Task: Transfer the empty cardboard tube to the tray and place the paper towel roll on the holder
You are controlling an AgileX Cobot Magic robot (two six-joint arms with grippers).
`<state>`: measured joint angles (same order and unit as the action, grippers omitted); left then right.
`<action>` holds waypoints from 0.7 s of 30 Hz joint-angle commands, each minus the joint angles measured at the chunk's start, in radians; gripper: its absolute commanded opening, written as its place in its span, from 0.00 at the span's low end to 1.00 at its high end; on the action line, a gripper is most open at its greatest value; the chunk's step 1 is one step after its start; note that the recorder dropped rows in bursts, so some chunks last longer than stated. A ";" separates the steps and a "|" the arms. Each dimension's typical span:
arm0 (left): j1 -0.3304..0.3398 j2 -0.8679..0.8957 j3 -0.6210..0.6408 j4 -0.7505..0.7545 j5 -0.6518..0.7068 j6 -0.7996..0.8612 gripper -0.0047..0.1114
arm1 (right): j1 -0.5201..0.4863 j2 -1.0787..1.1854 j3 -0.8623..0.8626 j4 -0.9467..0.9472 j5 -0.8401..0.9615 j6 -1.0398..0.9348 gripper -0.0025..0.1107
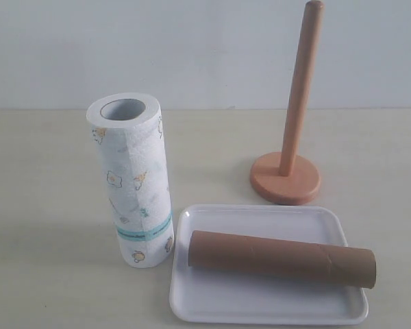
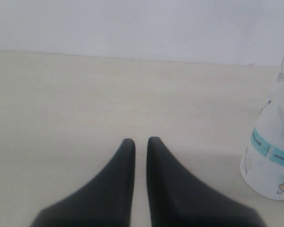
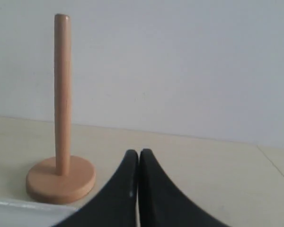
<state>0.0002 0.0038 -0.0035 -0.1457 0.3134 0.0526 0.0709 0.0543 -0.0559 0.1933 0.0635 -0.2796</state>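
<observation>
Exterior view: empty cardboard tube (image 1: 281, 259) lies in the tray (image 1: 260, 306), paper towel roll (image 1: 133, 185) upright beside it, holder (image 1: 288, 175) behind. Left wrist view: left gripper (image 2: 141, 142), nearly closed and empty, well above the surface (image 2: 61, 104) near the roll. Right wrist view: right gripper (image 3: 135, 153), closed and empty, faces the holder.

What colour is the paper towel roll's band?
Teal band on the paper towel roll; best in exterior view.

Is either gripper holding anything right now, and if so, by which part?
Nothing is held: the left gripper and the right gripper are both shut and empty.
</observation>
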 commanded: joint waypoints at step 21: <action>0.005 -0.004 0.004 0.000 0.001 -0.007 0.12 | -0.007 -0.054 0.056 -0.077 0.289 0.233 0.02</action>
<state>0.0002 0.0038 -0.0035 -0.1457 0.3134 0.0526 0.0709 0.0049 -0.0003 0.1577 0.3532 -0.1362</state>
